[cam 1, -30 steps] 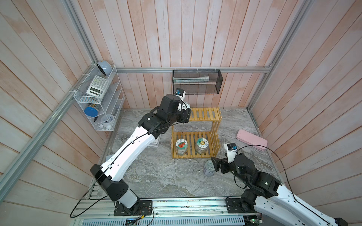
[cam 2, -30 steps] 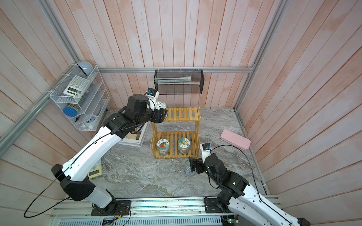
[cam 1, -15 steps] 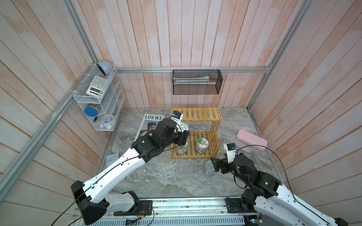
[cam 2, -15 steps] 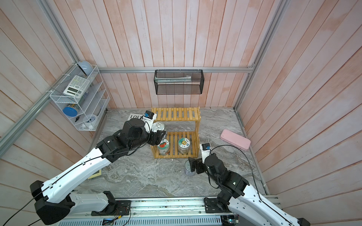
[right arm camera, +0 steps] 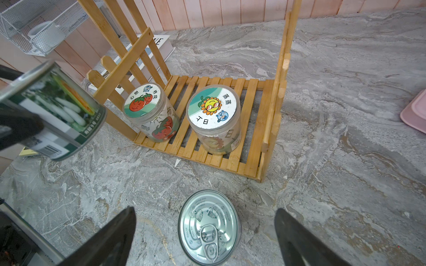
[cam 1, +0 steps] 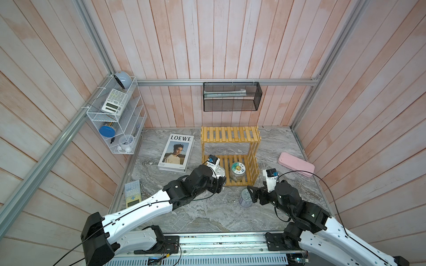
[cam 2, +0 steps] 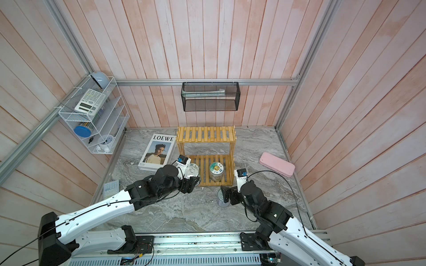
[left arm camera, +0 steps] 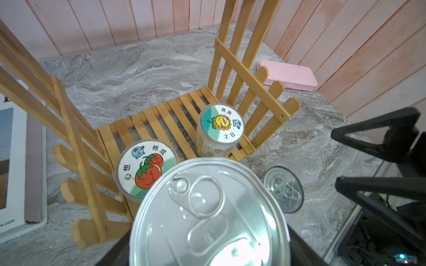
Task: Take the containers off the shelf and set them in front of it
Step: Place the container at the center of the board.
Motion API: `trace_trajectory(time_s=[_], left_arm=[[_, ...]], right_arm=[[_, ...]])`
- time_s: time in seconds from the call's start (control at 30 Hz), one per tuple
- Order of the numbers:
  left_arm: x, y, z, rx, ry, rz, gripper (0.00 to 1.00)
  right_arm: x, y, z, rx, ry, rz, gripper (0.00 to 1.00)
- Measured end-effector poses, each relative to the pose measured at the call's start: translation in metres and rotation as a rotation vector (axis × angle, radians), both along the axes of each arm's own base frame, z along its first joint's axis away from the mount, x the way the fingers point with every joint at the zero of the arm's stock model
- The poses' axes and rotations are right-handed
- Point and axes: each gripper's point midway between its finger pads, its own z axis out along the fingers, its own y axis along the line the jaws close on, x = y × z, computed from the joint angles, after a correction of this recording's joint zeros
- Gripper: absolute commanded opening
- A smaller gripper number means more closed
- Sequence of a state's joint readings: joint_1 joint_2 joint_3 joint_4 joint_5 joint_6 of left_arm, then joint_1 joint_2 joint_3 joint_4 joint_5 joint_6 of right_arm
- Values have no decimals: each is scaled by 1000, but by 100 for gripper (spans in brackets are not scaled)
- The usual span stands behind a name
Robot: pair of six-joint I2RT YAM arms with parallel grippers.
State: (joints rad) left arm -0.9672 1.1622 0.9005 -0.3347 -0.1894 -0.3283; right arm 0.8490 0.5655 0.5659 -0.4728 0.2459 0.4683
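Held in the left arm: the held can [cam 1: 220,171], a silver pull-tab tin with a green-and-white label, sits just off the front left corner of the shelf [cam 1: 230,137]. From the right wrist view it looks clear of the marble tabletop [cam 1: 207,214].
Left gripper: the left gripper [cam 1: 216,184] is clamped on that tin, a black finger on either side.
Set down: the second can [cam 1: 245,198] stands tab up on the marble, just in front of the shelf's right front post.
Right gripper: the right gripper [cam 1: 252,195] is spread wide, one finger each side of the second can. A gap shows on both sides, so it grips nothing.
Lower tier of the shelf: the tomato jar [left arm camera: 146,168] is on the left and the sunflower jar [cam 1: 237,171] on the right, both upright and apart from each other.
In the way: in both top views the left gripper and its tin cover the tomato jar. The shelf's slatted right side stands just beside the sunflower jar.
Left of the shelf: a magazine [cam 1: 176,153] lettered LOEWE lies flat just beside it. A calculator [cam 1: 132,193] lies further forward, at the table's edge.
Right of the shelf: a pink case [cam 1: 296,164] lies flat, well apart.
Above the shelf: a black mesh basket [cam 1: 231,96] hangs on the back wall.
Side wall, left of the shelf: a white wire rack [cam 1: 115,124] is mounted there.
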Motion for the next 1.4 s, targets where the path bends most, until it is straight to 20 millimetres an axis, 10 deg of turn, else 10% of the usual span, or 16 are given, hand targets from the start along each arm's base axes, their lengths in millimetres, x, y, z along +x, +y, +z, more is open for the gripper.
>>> trace_trajectory(time_s=[1.4], left_arm=[[-18, 10, -143, 180, -44, -29, 69]], right_arm=[[8, 28, 12, 19, 36, 62, 98]])
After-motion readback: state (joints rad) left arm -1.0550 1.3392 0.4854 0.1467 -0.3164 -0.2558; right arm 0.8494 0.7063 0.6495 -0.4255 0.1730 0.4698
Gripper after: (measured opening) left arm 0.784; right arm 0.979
